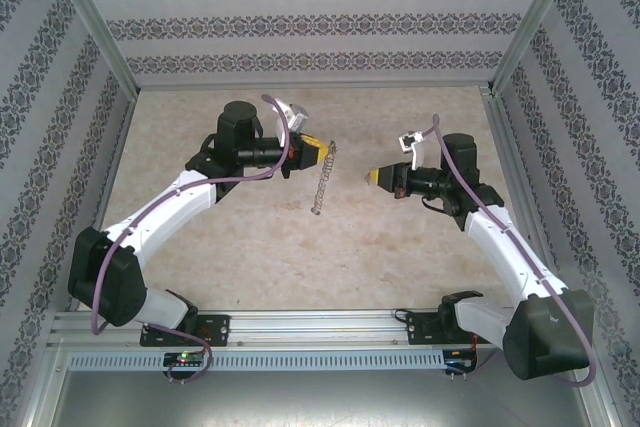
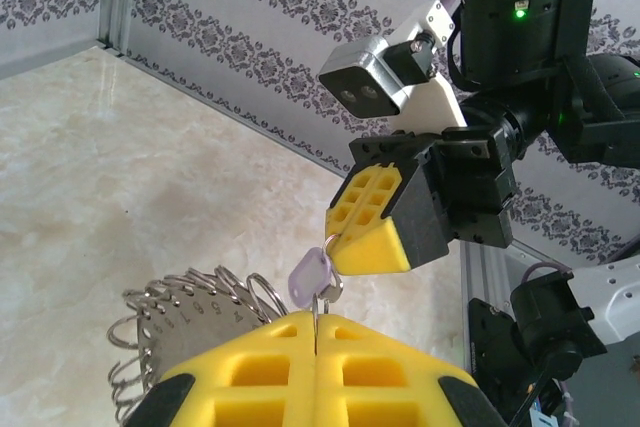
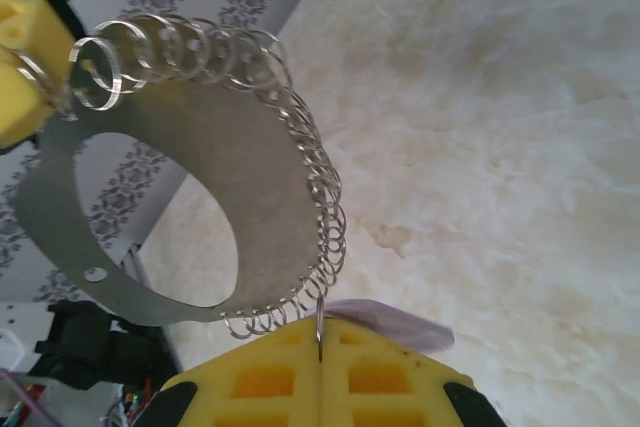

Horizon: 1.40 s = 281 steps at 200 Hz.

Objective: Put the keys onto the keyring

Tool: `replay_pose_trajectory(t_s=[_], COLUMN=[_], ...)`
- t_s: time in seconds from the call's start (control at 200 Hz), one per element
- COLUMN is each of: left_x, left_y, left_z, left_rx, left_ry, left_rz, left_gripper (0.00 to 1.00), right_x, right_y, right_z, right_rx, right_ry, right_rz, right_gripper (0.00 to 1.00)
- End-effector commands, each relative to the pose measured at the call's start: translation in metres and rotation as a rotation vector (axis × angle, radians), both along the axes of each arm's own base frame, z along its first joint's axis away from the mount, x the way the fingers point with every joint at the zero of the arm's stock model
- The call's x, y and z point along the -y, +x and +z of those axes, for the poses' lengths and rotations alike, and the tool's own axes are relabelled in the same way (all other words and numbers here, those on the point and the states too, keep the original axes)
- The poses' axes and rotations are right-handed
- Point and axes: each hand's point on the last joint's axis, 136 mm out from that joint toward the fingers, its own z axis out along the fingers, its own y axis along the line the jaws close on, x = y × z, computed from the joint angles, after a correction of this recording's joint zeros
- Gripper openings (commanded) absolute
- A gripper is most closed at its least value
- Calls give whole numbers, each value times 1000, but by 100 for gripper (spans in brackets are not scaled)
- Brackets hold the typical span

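The left tool (image 2: 315,335) has its yellow fingers pressed together on the keyring (image 3: 270,197), a large thin grey metal hoop whose rim is fringed with many small wire loops (image 3: 200,47). It holds the hoop in the air above the pale marbled desk (image 1: 250,247), between the two arms. Lifted like this, the hoop hangs edge-on to the overhead camera and turns its flat face toward the right tool (image 3: 320,359). That is probably the reason for the hold, since a free rim gives the other arm room to work a key on. The key (image 2: 310,275), a tiny pale silvery-lilac flat piece, sits just above the left tool's fingertips, between them and the tip of the right tool. The right tool's yellow fingers are also pressed together, with a thin wire standing at their seam. From above that tool looks slightly apart from the hoop, but the wire is truly pinched. The crowded rim is the likely obstacle: neighbouring loops lie touching and could snag the key or hide the intended one. Patterned walls (image 1: 300,27) close in the desk on three sides, and a slotted aluminium rail (image 1: 300,329) carries the arm bases, well apart from the work.
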Motion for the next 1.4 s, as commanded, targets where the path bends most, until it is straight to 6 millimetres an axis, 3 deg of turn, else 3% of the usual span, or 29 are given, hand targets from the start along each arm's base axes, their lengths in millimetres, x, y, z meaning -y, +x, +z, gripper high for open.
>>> replay_pose_trajectory(t_s=[0.0, 0.235, 0.555, 1.144, 1.399], left_x=[5, 16, 31, 44, 48], left_y=[-3, 2, 6, -13, -21], left_z=[13, 8, 7, 18, 20], left_rx=[57, 45, 49, 94, 104], left_ry=[-6, -2, 18, 51, 58], left_rz=[-59, -101, -165, -247, -269], left_gripper=[0, 0, 0, 0, 0], right_x=[-8, -13, -19, -43, -43], right_y=[-3, -11, -13, -7, -5], right_z=[36, 58, 73, 74, 74], right_rx=[110, 146, 189, 210, 212], right_ry=[65, 107, 75, 41, 37], right_rz=[83, 138, 125, 236, 237], right_gripper=[0, 0, 0, 0, 0])
